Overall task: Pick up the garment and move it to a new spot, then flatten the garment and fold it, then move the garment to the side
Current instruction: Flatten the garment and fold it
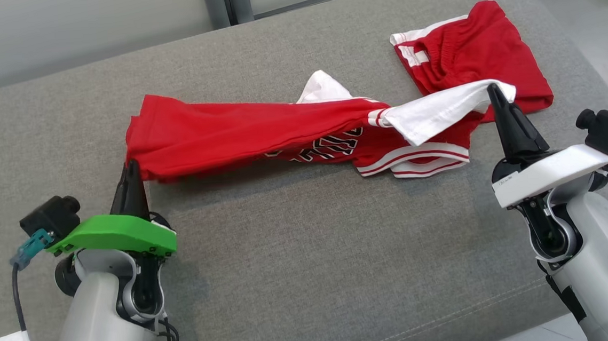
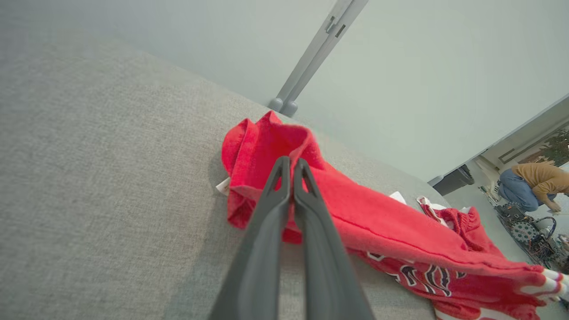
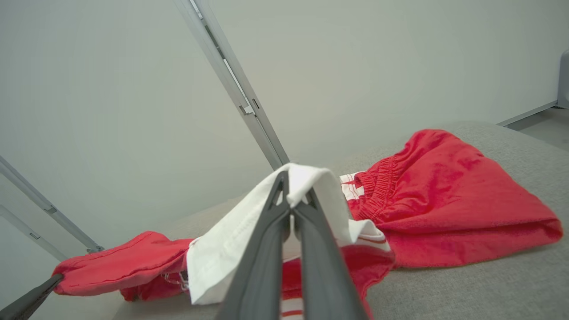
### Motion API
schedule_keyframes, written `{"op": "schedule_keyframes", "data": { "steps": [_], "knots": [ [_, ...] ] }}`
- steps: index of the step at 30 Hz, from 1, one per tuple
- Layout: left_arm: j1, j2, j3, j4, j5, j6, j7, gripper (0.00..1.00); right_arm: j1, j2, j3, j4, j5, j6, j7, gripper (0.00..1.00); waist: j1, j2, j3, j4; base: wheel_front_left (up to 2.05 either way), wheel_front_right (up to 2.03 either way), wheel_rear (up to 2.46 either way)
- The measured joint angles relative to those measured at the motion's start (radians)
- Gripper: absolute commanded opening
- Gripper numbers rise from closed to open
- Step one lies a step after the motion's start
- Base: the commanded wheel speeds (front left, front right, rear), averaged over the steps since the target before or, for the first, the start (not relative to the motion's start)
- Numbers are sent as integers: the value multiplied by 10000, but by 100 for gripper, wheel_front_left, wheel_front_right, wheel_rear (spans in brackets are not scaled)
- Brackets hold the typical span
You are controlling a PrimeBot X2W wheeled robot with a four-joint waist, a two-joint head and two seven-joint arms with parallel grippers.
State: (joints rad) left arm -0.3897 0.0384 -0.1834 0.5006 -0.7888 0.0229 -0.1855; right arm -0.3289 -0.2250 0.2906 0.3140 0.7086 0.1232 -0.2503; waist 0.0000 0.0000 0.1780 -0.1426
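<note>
Garment (image 1: 237,132): a red shirt with white sleeves and striped trim. Lies pulled out into a long twisted band across the grey cushion (image 1: 299,256), running from the near left to the far right in the head view. Rests on the cushion along most of its length, with a shadow under the left end and dark-and-white lettering (image 1: 329,147) half tucked under on the near side. Held at the left end by the left gripper (image 1: 132,169), under a green cover, clamped tight on the red hem. Seen from the left wrist as two dark fingers (image 2: 275,200) pressed together, with a fold of red cloth pinched at the tips. Held at the right end by the right gripper (image 1: 493,92), under a white cover, closed on the edge of a white sleeve (image 1: 439,110) drawn up into a peak. Seen from the right wrist as white cloth draped over and caught between the two fingers (image 3: 266,249). Shows a second white sleeve (image 1: 322,89) poking out behind the band near its middle. Farther right on the cushion, red shorts (image 1: 480,51) with a gathered waistband and white side stripes, lying flat just behind the held sleeve and overlapped by it in the head view. Behind the cushion, a pale wall with a grey rail (image 3: 235,84). Far off in the left wrist view, a person (image 2: 533,182) crouching on the floor beside wires and gear.
</note>
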Motion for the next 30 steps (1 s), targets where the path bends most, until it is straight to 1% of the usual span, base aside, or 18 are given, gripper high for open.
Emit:
{"op": "schedule_keyframes", "data": {
  "steps": [5, 11, 17, 21, 24, 28, 30],
  "knots": [
    [241, -12, 205, -698, -178, -545, -458, 0, 140, -44, -15, -443, 257, 0, -2, 0, 0, 0, -382, 91, 0, 0, 0],
    [777, 10, 667, -2010, -261, -943, -635, 0, 393, -44, -476, -1662, 514, 0, -15, 0, 0, 0, -897, 203, 0, 0, 0],
    [752, 366, 1127, -3988, 48, -1108, -669, 0, 255, -249, -535, -3080, 512, 0, -44, 0, 0, 0, -1470, 259, 0, 0, 0],
    [522, 619, 1271, -5643, 443, -1120, -681, 0, 158, -441, -456, -4123, 560, 0, -46, 0, 0, 0, -1854, 280, 0, 0, 0],
    [226, 895, 1344, -7030, 817, -1122, -708, 0, 24, -717, -387, -5024, 621, 0, -46, 0, 0, 0, -2098, 288, 0, 0, 0],
    [-231, 1195, 1409, -8776, 1181, -1122, -721, 0, -178, -993, -652, -6238, 836, 0, -52, 0, 0, -1, -2283, 291, 0, 0, 0],
    [-409, 1262, 1346, -9365, 1181, -1120, -658, 0, -208, -1166, -842, -6658, 980, 0, -59, 0, 0, 0, -2274, 310, 0, 0, 0]
  ]
}}
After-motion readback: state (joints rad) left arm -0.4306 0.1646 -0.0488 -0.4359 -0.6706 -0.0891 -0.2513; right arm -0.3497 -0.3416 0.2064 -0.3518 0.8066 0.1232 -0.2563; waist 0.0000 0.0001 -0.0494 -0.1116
